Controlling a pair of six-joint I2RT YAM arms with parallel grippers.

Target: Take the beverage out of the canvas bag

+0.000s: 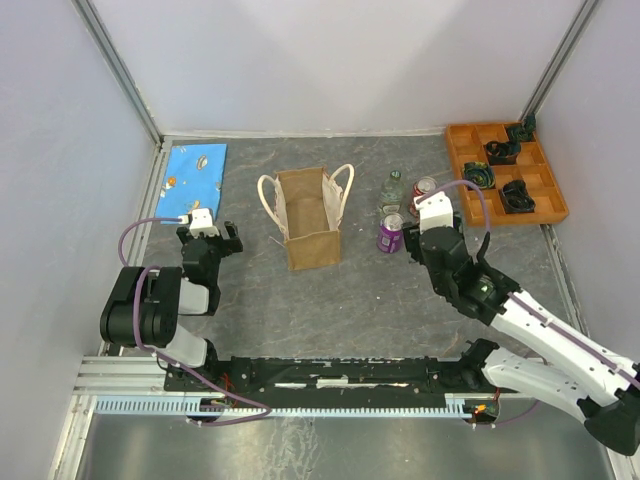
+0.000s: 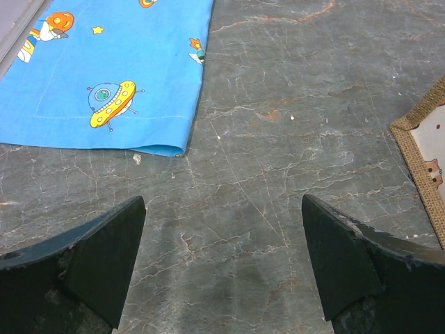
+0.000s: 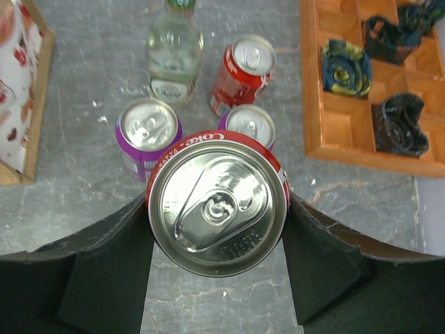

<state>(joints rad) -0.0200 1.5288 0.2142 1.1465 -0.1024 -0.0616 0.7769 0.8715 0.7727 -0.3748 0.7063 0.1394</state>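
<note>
The tan canvas bag (image 1: 307,215) stands open at the table's middle, with cream handles on both sides and only pale lining showing inside. Its edge shows in the right wrist view (image 3: 24,90) and the left wrist view (image 2: 423,149). My right gripper (image 3: 217,209) is shut on a red Coke can (image 3: 217,202), upright, a finger against each side. In the top view the right gripper (image 1: 425,230) is to the right of the bag, and the held can is hidden under it. My left gripper (image 2: 222,264) is open and empty over bare table, left of the bag (image 1: 205,238).
Beyond the held can stand a clear bottle (image 3: 174,52), a red can (image 3: 243,73) and two purple cans (image 3: 147,136) (image 3: 252,125). An orange compartment tray (image 1: 505,170) with dark rolled items is at the back right. A blue cartoon cloth (image 1: 195,170) lies at the back left.
</note>
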